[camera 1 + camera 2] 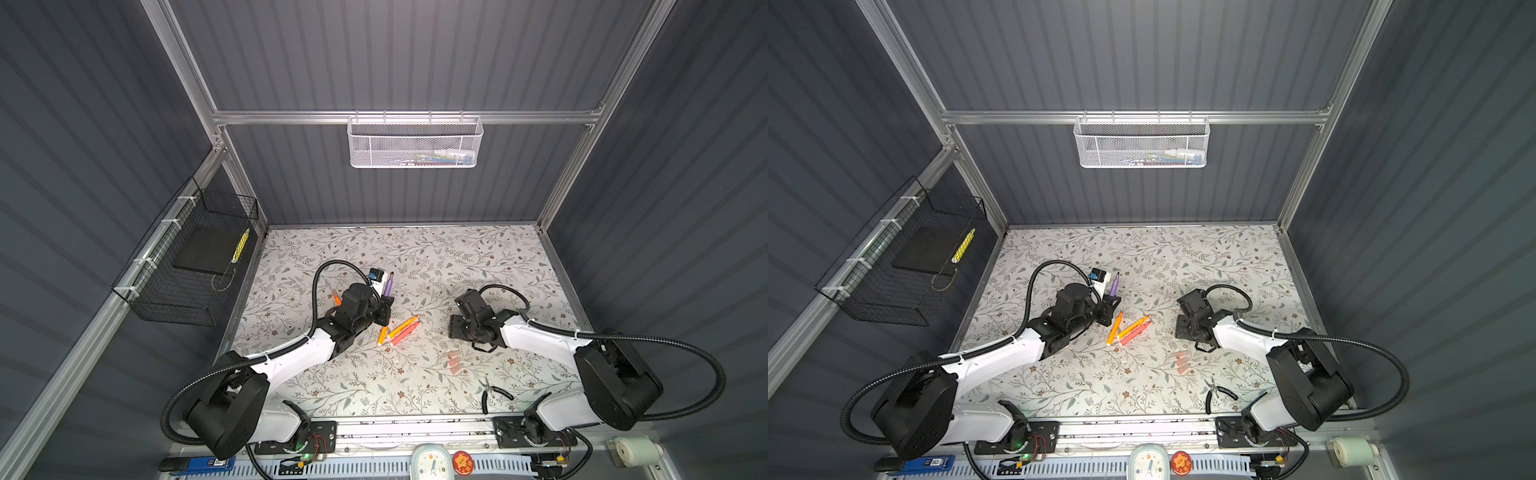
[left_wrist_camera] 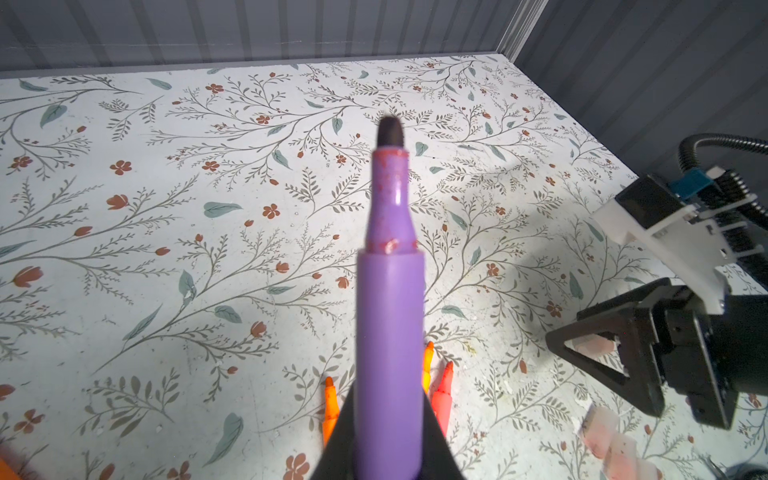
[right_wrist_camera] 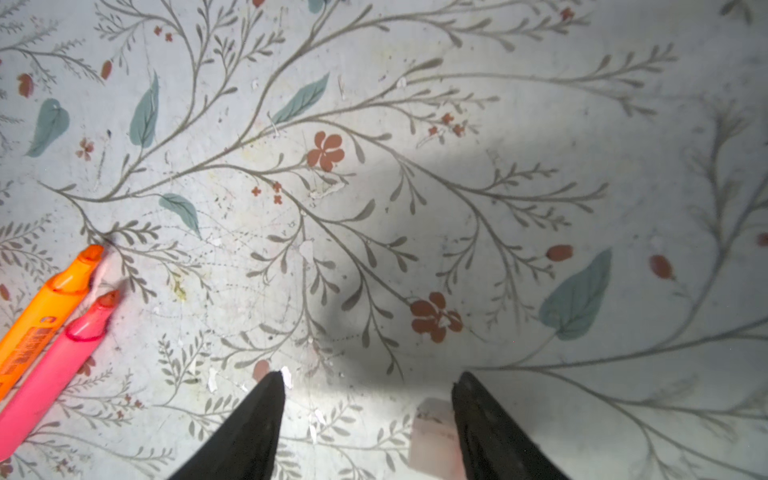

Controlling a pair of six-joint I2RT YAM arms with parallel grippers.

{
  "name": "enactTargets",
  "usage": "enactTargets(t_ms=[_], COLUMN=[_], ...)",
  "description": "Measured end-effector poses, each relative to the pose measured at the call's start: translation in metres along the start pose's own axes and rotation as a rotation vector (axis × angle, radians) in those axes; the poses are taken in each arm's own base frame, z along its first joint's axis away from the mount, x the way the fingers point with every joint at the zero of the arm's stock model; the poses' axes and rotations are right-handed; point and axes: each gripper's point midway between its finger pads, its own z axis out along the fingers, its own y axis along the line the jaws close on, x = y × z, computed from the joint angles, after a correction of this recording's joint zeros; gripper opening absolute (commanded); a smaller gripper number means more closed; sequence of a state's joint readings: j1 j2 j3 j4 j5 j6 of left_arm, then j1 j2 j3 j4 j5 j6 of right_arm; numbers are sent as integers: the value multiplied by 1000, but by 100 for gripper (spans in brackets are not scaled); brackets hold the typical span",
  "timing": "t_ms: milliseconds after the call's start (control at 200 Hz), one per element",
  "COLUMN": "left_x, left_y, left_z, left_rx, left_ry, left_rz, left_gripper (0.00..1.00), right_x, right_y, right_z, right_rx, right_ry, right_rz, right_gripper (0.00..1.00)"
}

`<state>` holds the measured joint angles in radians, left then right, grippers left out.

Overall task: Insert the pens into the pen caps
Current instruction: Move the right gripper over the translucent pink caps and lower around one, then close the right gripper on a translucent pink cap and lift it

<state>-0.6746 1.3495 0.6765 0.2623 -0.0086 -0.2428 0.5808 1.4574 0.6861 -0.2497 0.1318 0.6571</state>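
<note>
Left gripper (image 1: 387,301) tight around purple pen (image 1: 389,286), arm (image 1: 291,357) outstretched

pens (image 1: 402,326) at centre, pen caps (image 1: 454,360) just right of them, pliers (image 1: 493,391) front right

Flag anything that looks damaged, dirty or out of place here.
The purple pen held in the left gripper has reddish smears around its neck, below the dark tip. The floral table covering is scuffed and strewn with small white flakes. Black-handled pliers lie near the front edge, unrelated to this job.
</note>
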Motion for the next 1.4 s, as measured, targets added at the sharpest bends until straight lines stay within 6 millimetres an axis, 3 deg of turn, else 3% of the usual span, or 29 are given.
enactTargets(t_ms=[435,625,810,1000,1271,1401], left_x=[0,0,1,0,0,0], left_y=[0,0,0,0,0,0], left_z=[0,0,-1,-1,-1,-2], left_rx=[0,0,-1,0,0,0], left_ry=[0,2,4,3,3,3], left_rz=[0,0,0,0,0,0], left_gripper=[0,0,0,0,0,0], right_x=[15,26,30,33,29,22], right_y=[-8,-10,-10,-16,-23,-22], right_z=[-3,-2,-3,-5,-3,1], right_rx=[66,69,71,90,131,168], right_ry=[27,46,44,32,9,3], right_rz=[-23,-20,-17,4,25,24], right_gripper=[69,52,51,42,41,31])
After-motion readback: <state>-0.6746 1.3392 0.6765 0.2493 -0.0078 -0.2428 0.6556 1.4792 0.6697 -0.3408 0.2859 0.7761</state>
